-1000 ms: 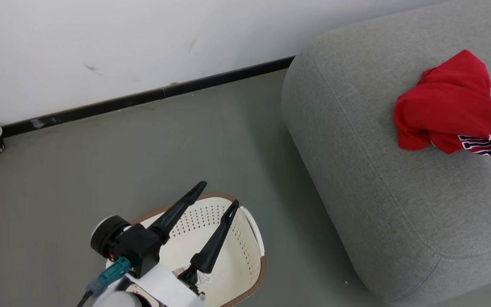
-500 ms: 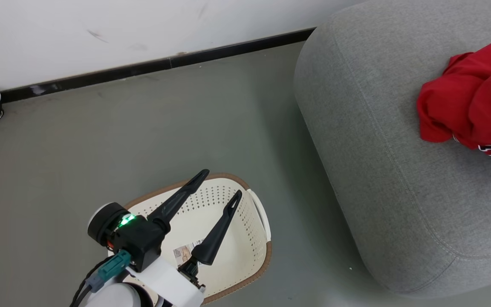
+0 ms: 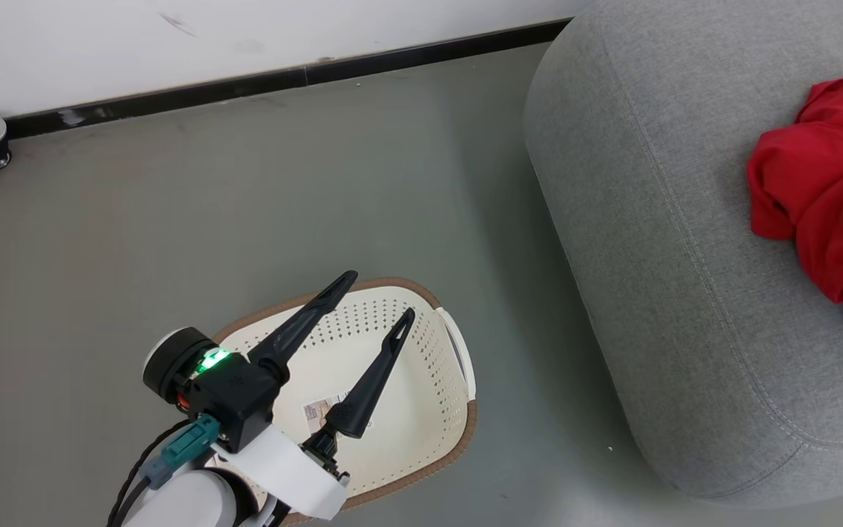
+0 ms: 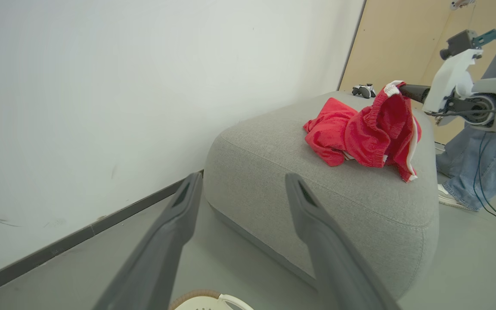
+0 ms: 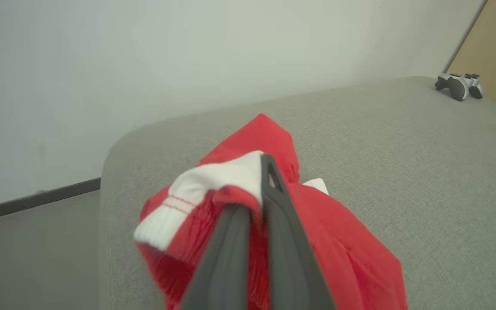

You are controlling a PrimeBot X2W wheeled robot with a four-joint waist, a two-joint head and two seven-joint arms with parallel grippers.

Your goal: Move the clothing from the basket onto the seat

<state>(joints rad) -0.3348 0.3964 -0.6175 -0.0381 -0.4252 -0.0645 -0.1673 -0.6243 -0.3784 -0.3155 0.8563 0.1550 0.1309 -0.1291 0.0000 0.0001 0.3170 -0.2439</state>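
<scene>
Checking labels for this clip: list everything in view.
clothing: two pieces, red with white trim; one lying on the seat, one hanging from the right gripper above it
seat: one, grey, right of the basket
basket: one, cream with brown rim, on the floor, no clothing inside
game controller: one, grey and black, on the seat's far part
person's legs: blue jeans, beyond the seat
left gripper: black fingers, open, above the basket
right gripper: dark fingers, shut on clothing

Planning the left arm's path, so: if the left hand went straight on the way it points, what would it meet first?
Probably the seat: its rounded near end lies ahead of the open left hand. Nothing stands between, though depth is unclear.
</scene>
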